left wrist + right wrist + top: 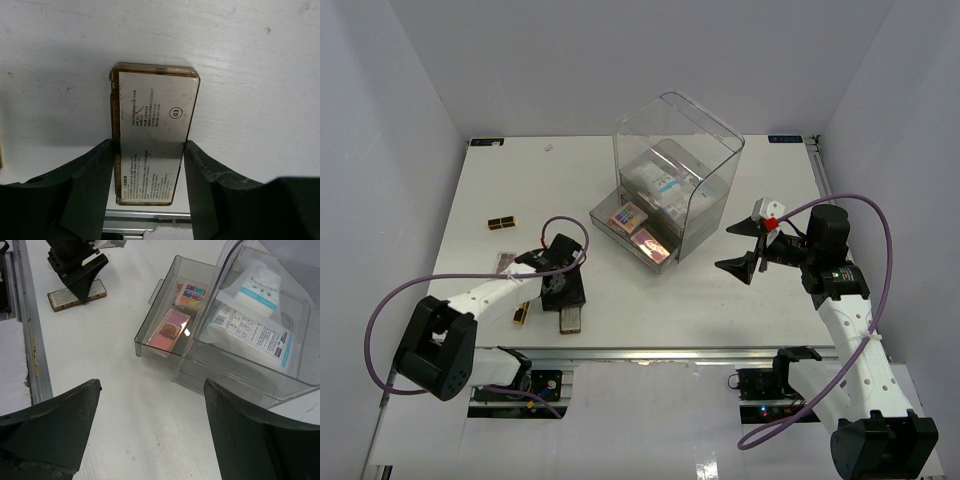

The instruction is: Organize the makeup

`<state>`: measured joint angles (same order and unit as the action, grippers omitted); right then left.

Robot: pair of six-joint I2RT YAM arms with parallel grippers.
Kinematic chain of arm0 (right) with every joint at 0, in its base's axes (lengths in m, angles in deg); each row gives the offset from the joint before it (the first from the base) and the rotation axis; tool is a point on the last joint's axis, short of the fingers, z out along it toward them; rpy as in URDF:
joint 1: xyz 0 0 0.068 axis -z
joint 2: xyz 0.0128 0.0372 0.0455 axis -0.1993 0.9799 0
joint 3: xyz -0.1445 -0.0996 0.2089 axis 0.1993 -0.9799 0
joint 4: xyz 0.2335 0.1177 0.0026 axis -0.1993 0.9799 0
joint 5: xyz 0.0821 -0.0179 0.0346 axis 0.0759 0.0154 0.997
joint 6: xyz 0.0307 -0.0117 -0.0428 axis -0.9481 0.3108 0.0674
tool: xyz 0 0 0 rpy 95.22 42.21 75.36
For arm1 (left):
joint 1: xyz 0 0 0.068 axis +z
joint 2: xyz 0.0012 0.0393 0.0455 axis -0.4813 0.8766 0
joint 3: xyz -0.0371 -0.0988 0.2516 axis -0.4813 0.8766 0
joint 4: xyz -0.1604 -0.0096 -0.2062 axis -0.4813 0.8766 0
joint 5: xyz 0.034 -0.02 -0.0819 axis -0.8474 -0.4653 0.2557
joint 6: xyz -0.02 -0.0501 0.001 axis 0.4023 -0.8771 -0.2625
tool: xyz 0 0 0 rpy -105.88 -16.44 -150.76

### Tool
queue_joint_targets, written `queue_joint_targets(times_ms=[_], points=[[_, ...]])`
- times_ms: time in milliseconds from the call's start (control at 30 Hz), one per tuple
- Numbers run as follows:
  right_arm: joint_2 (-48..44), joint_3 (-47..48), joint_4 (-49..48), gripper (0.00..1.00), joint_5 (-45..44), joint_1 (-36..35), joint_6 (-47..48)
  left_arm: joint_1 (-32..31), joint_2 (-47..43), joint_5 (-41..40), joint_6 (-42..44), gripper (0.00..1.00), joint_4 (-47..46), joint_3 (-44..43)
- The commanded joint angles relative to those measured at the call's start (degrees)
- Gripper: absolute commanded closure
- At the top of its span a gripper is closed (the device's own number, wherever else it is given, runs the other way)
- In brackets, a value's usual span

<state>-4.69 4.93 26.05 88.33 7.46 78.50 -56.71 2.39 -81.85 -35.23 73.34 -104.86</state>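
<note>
Left hand (148,145) clasps the long beige-brown palette (152,105)

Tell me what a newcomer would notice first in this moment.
The clear drawer box stands mid-table, its bottom drawer pulled out with a multicolour square palette and a pinkish square palette inside, and white-and-blue sachets on the tier above. Near the front edge, the left gripper straddles a long palette lying label-up. The right gripper hangs open right of the box.
</note>
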Motion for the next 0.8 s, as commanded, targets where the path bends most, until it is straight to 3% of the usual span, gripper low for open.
queue_joint_targets(times_ms=[0, 167, 333, 567, 767], points=[[0.02, -0.39, -2.48, 0.1, 1.27, 0.6, -0.77, -0.53, -7.13, 3.29, -1.91, 0.74, -1.42, -3.4], [0.24, -0.48, -2.57, 0.1, 0.79, 0.95, -0.77, -0.53, -14.65, 16.12, -7.02, 0.79, -8.17, -8.42], [0.2, -0.55, -2.65, 0.1, 0.3, 1.67, -0.77, -1.82, -10.3, 26.16, -16.37, 0.8, -19.51, -12.31], [0.02, -0.66, -2.74, 0.1, 1.0, 3.33, -1.03, -6.15, 0.92, 19.93, -20.21, 0.79, -25.87, -24.27], [-0.21, -0.8, -2.92, 0.1, 1.5, 3.33, -1.21, -6.33, 5.76, 13.95, -23.41, 0.75, -28.96, -25.96]])
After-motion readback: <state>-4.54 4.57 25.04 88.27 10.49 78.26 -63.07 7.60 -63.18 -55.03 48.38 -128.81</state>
